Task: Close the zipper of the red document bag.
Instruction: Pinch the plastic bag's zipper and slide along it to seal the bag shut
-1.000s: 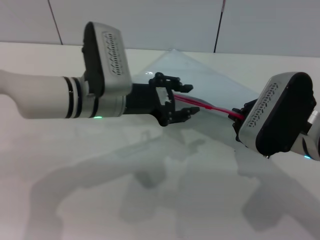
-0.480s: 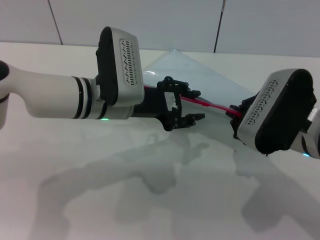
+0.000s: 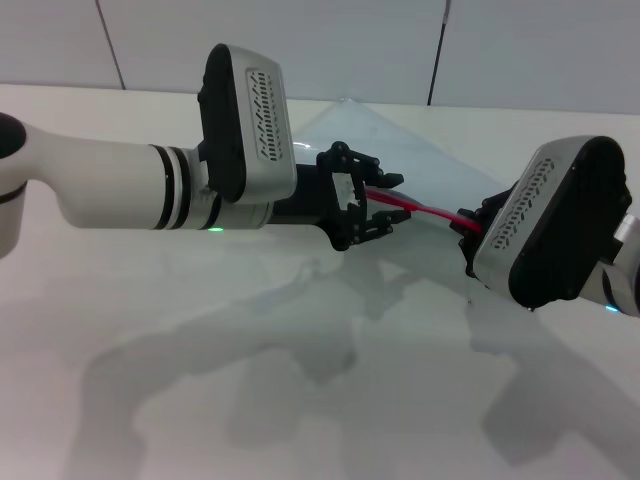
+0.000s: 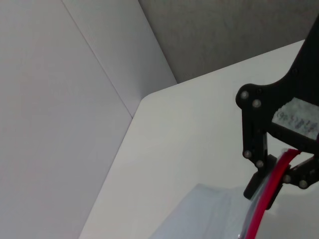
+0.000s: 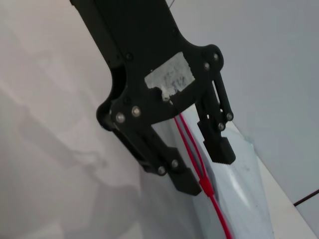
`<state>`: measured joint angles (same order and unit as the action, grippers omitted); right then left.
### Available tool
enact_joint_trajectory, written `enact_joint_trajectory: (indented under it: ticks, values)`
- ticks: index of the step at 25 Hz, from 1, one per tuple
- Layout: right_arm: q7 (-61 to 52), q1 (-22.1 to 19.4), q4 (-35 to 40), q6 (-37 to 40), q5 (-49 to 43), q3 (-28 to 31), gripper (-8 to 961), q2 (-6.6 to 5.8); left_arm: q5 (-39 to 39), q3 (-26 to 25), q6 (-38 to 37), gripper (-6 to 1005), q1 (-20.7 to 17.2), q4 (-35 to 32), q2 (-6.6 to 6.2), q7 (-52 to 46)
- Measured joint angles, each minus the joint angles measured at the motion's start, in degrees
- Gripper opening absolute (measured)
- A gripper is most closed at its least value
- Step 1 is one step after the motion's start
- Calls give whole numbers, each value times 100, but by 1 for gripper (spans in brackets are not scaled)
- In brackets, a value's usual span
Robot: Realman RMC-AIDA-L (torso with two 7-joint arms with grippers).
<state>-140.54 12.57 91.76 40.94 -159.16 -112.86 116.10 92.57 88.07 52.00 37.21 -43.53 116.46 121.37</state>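
Note:
The red document bag (image 3: pixel 405 150) is a translucent pale sheet raised off the white table, its zipper (image 3: pixel 425 212) stretched as a red line between my two grippers. My left gripper (image 3: pixel 388 198) reaches in from the left, open, with one finger above and one below the zipper. In the left wrist view the zipper (image 4: pixel 259 219) runs past a black finger (image 4: pixel 254 144). My right gripper (image 3: pixel 468 228) is mostly hidden behind its wrist housing in the head view. That gripper (image 5: pixel 204 167) is shut on the zipper (image 5: pixel 219 219), and the right wrist view shows two red lines meeting at open black fingertips.
The white table (image 3: pixel 200 380) lies under both arms and carries their shadows. Grey wall panels (image 3: pixel 330 40) stand behind the table's far edge. The left wrist view shows a rounded table corner (image 4: pixel 149 97) next to the wall.
My left arm has moved right along the zipper toward the right gripper, and its fingers have drawn closer together. The right arm has stayed in place.

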Motion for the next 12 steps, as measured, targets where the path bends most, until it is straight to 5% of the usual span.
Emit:
enact_joint_trajectory:
  ticks: [12]
  values:
    - [0,28,0,-2,0,1,44,0,11,152,-6,327,137,38,0,-44]
